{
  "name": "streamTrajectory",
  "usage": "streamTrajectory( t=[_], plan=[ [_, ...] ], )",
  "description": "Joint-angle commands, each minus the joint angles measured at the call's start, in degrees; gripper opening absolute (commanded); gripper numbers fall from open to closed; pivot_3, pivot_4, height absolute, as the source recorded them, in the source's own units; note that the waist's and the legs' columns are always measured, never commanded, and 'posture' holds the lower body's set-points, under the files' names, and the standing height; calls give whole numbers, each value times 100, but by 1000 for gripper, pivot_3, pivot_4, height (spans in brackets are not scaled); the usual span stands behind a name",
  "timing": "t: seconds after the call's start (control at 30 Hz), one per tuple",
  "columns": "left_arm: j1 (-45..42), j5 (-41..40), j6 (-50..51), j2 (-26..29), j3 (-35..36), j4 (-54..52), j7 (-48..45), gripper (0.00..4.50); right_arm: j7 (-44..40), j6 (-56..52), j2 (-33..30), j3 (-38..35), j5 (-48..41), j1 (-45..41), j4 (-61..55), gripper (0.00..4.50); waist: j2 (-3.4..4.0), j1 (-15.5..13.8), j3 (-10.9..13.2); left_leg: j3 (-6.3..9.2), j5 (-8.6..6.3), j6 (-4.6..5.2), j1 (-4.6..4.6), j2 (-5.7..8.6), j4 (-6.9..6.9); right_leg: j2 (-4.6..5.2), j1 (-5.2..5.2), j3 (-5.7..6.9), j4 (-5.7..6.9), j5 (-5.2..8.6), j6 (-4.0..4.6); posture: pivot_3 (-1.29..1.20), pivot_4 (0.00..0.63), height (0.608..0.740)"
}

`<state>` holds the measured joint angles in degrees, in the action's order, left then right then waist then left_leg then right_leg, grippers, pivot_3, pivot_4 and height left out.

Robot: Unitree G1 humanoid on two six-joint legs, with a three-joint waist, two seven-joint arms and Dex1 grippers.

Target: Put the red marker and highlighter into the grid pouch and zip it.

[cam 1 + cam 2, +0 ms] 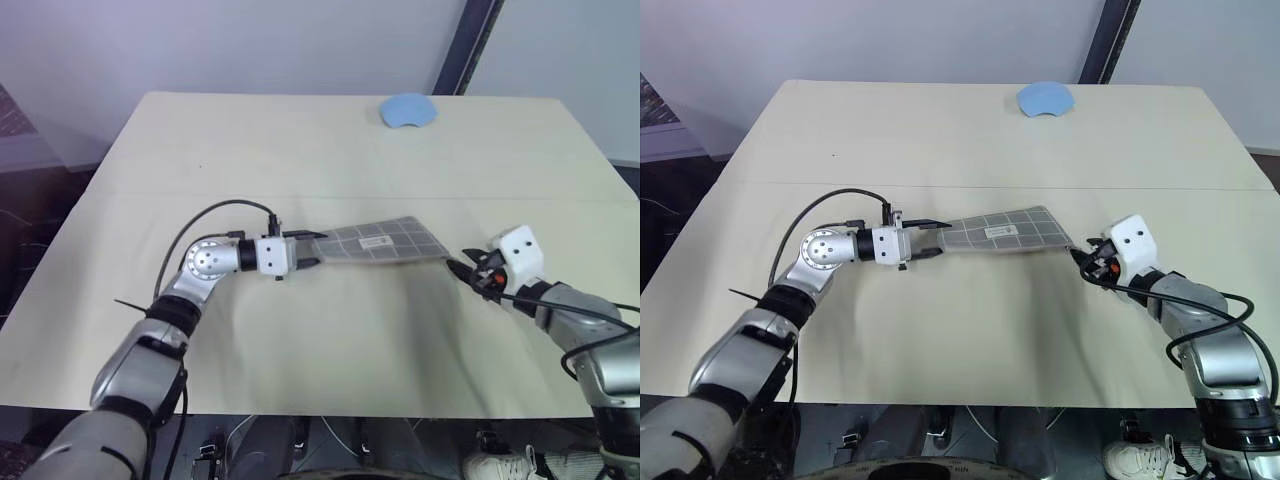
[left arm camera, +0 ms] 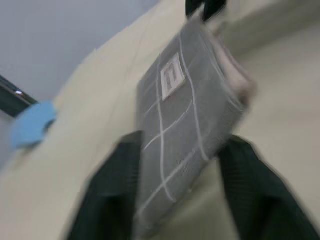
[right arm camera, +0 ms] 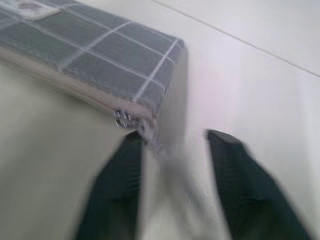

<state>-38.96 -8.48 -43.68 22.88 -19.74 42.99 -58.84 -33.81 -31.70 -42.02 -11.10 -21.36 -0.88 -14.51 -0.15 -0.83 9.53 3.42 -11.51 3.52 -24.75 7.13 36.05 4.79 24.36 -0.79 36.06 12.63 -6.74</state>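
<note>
Grey fabric crossed with thin white lines, the grid pouch [image 1: 385, 241] was held in the air over the middle of the cream table [image 1: 300, 150], well away from every edge, its white label facing up. From the head views, the left gripper [image 1: 312, 250] reached level toward the pouch's left end with its black fingers parted around that end, while the right gripper [image 1: 1085, 262] sat just beside the pouch's right corner, released and holding nothing. A small blue object [image 1: 1045, 100] rested near the far edge, well apart from both arms. Neither marker nor highlighter could be seen on the table; presumably they were inside the pouch, though that could not be confirmed. In the left wrist view, the pouch ran up between the two spread fingers [image 2: 112, 195], which stood on either side of it. In the right wrist view, the pouch's corner and the small metal zipper end [image 3: 125, 119] lay just at one fingertip [image 3: 117, 190], the jaws apart. The risk now was judging the job done: if the zipper had stopped short at that corner, the pens could slide out, and a careless withdrawal of either arm might snag the fabric and drag the pouch.
</note>
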Motion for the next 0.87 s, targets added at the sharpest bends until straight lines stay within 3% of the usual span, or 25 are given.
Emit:
streamTrajectory(
  t=[0.03,0.07,0.23,0.37,0.53,0.73,0.87],
  plan=[
    [254,-720,877,148,422,-785,-458,4260,-476,-10,-209,-505,-358,459,-594,4259,1,9,0,0,0,0,0,0,-2,0,0,-1,0,0,0,0,150,739],
    [467,-867,1183,219,506,-1032,-502,4487,-612,-82,-267,-618,-460,697,-764,4486,2,13,0,0,0,0,0,-1,-1,-1,-1,-1,0,1,1,0,150,739],
    [1538,-1532,2714,677,1156,-2338,-348,4487,-975,-432,-150,-1581,-1337,1659,-1614,4486,14,44,-5,-2,-1,-1,4,-7,-7,-5,-5,-9,4,13,21,0,150,739],
    [1700,-1683,3535,859,1712,-2493,66,4487,-1210,-397,30,-2014,-1899,2147,-2108,4486,13,4,-2,-1,-1,-1,4,-13,-5,-7,-14,-7,5,16,23,0,150,739],
    [968,-1432,3774,774,2338,-1261,897,4487,-1225,-157,54,-1411,-1565,2239,-2267,4486,10,4,-3,-4,-1,-1,6,-13,-2,-4,-28,-6,-1,25,14,0,150,739],
    [110,-1113,3283,731,2611,212,1068,4487,-1209,222,-14,-309,-806,2143,-2308,4486,8,1,-3,-9,-1,-3,3,-11,-15,3,0,-1,-12,24,18,0,150,739],
    [-281,-788,2812,791,2603,945,1176,4487,-1148,331,64,-128,-684,2107,-2243,4486,7,-4,-3,-9,-5,1,-9,-1,-17,11,11,0,-15,9,-3,0,150,739]
  ],
)
